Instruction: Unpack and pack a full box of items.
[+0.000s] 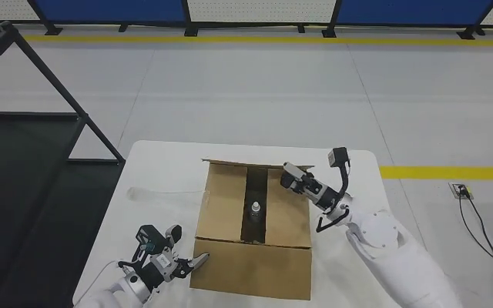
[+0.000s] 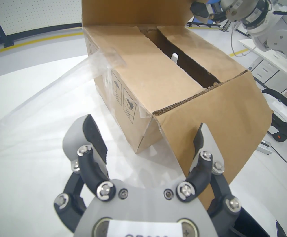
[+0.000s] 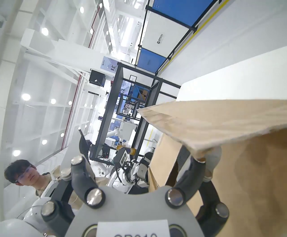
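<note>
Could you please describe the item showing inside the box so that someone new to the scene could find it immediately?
On the white table stands a brown cardboard box whose two top flaps leave a dark gap between them. About midway along that gap a small white item, apparently a bottle top, pokes up; it is the only pale thing in the dark slot.

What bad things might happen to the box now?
1. The open right gripper sits at the raised far flap's edge; the flap may slip off and drop over the bottle.
2. The open left gripper is close to the hanging front flap; a bump might shove the box along the table.
3. Loose tape on the box's side might stick to a gripper.
</note>
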Robot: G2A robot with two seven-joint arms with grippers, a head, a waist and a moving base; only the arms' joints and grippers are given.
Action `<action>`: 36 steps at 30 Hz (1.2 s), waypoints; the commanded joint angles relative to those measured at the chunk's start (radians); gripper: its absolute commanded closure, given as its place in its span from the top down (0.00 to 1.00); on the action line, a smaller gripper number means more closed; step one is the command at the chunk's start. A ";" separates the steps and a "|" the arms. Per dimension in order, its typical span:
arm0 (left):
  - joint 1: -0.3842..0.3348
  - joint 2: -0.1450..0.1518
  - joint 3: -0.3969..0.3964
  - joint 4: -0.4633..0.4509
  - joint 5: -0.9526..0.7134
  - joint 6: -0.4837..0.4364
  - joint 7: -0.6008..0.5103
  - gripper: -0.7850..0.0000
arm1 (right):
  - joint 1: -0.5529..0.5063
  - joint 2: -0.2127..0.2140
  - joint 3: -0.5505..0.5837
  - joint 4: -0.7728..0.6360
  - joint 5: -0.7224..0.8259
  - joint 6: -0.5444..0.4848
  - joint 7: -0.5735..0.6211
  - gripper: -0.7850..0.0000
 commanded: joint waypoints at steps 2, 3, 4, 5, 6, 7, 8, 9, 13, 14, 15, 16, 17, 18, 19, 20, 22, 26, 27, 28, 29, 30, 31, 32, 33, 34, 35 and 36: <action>0.000 0.000 0.000 0.000 0.000 0.000 0.000 1.00 | 0.027 -0.014 -0.012 0.005 -0.056 0.021 -0.074 1.00; 0.000 0.000 0.000 0.000 0.000 0.000 0.000 1.00 | 0.035 -0.018 -0.017 0.007 -0.071 0.030 -0.089 1.00; 0.000 0.000 0.000 0.000 0.000 0.000 0.000 1.00 | 0.047 -0.022 -0.022 0.014 -0.100 0.048 -0.105 1.00; 0.000 0.000 0.000 0.000 0.000 0.000 0.000 1.00 | 0.057 -0.028 -0.027 0.020 -0.114 0.061 -0.125 1.00; 0.000 0.000 0.000 0.000 0.000 0.000 0.000 1.00 | 0.067 -0.033 -0.035 0.028 -0.125 0.069 -0.128 1.00; 0.000 0.000 0.000 0.000 0.000 0.000 0.000 1.00 | 0.074 -0.035 -0.041 0.034 -0.135 0.068 -0.117 1.00; 0.000 0.000 0.000 0.000 0.000 0.000 0.000 1.00 | 0.074 -0.035 -0.041 0.034 -0.135 0.068 -0.117 1.00; 0.000 0.000 0.000 0.000 0.000 0.000 0.000 1.00 | 0.074 -0.035 -0.041 0.034 -0.135 0.068 -0.117 1.00; 0.000 0.000 0.000 0.000 0.000 0.000 0.000 1.00 | 0.074 -0.035 -0.041 0.034 -0.135 0.068 -0.117 1.00; 0.000 0.000 0.000 0.000 0.000 0.000 0.000 1.00 | 0.074 -0.035 -0.041 0.034 -0.135 0.068 -0.117 1.00; 0.000 0.000 0.000 0.000 0.000 0.000 0.000 1.00 | 0.074 -0.035 -0.041 0.034 -0.135 0.068 -0.117 1.00; 0.000 0.000 0.000 0.000 0.000 0.000 0.000 1.00 | 0.074 -0.035 -0.041 0.034 -0.135 0.068 -0.117 1.00; 0.000 0.000 0.000 0.000 0.000 0.000 0.000 1.00 | 0.074 -0.035 -0.041 0.034 -0.135 0.068 -0.117 1.00; 0.000 0.000 0.000 0.000 0.000 0.000 0.000 1.00 | 0.074 -0.035 -0.041 0.034 -0.135 0.068 -0.117 1.00; 0.000 0.000 0.000 0.000 0.000 0.000 0.000 1.00 | 0.074 -0.035 -0.041 0.034 -0.135 0.068 -0.117 1.00; 0.000 0.000 0.000 0.000 0.000 0.000 0.000 1.00 | 0.074 -0.035 -0.041 0.034 -0.135 0.068 -0.117 1.00; 0.000 0.000 0.000 0.000 0.000 0.000 0.000 1.00 | 0.070 -0.036 -0.039 0.031 -0.132 0.075 -0.122 1.00; 0.000 0.000 0.000 0.000 0.000 0.000 0.000 1.00 | 0.105 -0.062 -0.049 0.065 -0.036 0.162 -0.156 1.00; 0.000 0.000 0.000 0.000 0.000 0.000 0.000 1.00 | 0.129 -0.072 -0.057 0.097 -0.022 0.187 -0.170 1.00; 0.000 0.000 0.000 0.000 0.000 0.000 0.000 1.00 | 0.155 -0.084 -0.069 0.129 -0.010 0.216 -0.199 1.00; 0.000 0.000 0.000 0.000 0.000 0.000 0.000 1.00 | 0.179 -0.097 -0.084 0.155 0.008 0.235 -0.218 1.00; 0.000 0.000 0.000 0.000 0.000 0.000 0.000 1.00 | 0.201 -0.110 -0.101 0.185 0.019 0.240 -0.228 1.00; 0.000 0.000 0.000 0.000 0.000 0.000 0.000 1.00 | 0.222 -0.123 -0.115 0.221 0.027 0.248 -0.251 1.00; 0.000 0.000 0.000 0.000 0.000 0.000 0.000 1.00 | 0.242 -0.136 -0.131 0.251 0.027 0.256 -0.276 1.00; 0.000 0.000 0.000 0.000 0.000 0.000 0.000 1.00 | 0.259 -0.149 -0.148 0.277 0.026 0.257 -0.289 1.00; 0.000 0.000 0.000 0.000 0.000 0.000 0.000 1.00 | 0.275 -0.161 -0.161 0.305 0.027 0.256 -0.302 1.00; 0.000 0.000 0.000 0.000 0.000 0.000 0.000 1.00 | 0.290 -0.172 -0.173 0.334 0.026 0.259 -0.318 1.00; 0.000 0.000 0.000 0.000 0.000 0.000 0.000 1.00 | 0.304 -0.183 -0.185 0.360 0.023 0.261 -0.329 1.00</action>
